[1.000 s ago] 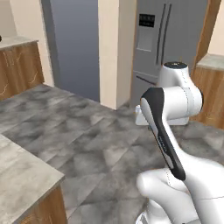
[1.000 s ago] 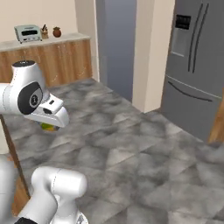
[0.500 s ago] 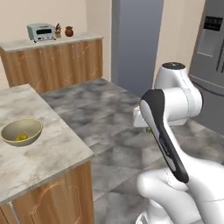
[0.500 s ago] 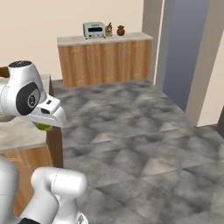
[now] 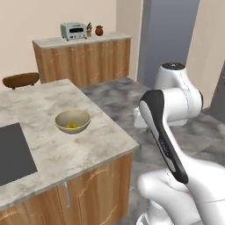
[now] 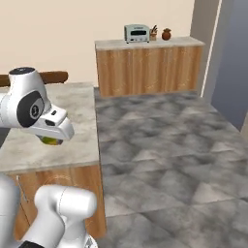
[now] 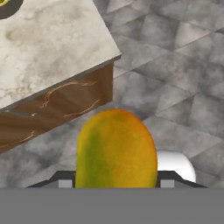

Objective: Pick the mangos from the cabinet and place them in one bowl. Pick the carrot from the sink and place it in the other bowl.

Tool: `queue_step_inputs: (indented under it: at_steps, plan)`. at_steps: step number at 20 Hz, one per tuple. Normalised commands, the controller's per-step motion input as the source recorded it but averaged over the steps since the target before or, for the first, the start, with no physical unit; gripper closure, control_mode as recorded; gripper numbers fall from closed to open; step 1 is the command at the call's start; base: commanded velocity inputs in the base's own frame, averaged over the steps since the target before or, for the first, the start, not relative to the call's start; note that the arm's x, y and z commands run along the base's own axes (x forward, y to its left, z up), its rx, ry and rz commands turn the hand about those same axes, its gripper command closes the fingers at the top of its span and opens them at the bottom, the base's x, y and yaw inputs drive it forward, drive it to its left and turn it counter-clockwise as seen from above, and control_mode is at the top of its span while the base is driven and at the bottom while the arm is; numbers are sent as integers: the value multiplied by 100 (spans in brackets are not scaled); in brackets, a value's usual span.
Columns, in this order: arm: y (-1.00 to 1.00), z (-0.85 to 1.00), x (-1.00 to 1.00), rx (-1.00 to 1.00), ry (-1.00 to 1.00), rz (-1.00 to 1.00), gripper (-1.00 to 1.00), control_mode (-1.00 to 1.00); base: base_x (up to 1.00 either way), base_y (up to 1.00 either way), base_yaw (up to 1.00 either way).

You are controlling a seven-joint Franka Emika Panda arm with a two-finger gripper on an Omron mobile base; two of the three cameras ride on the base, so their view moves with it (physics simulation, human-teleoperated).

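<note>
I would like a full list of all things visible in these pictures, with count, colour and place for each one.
tan bowl: one, pale beige, on the marble island counter, a yellow mango inside
held mango: one, yellow-green and orange, between the fingers
bar stool: one, brown, island's far edge
cooktop: one, black, island's left
toaster: one, silver, far wooden counter
small pot: one, brown, beside the toaster
gripper: one, white, shut on the held mango

Mango (image 7: pixel 116 149) lower end hidden between gripper (image 7: pixel 116 183) tips, tan bowl (image 7: pixel 8 6) cropped at top edge
</note>
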Motion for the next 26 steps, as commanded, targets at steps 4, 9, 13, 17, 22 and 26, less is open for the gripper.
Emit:
queue_step_inputs:
  at_steps: [4,9,13,17,22,26]
  plan:
    - [0,0,0,0,0,0,100,100,0,33,51]
    - [0,0,0,0,0,0,100,100,26,0,31]
    - [0,0,0,0,0,0,100,100,60,0,20]
    - [0,0,0,0,0,0,100,100,61,-1,14]
    - [0,0,0,0,0,0,100,100,68,0,6]
    - [0,0,0,0,0,0,100,100,74,0,0]
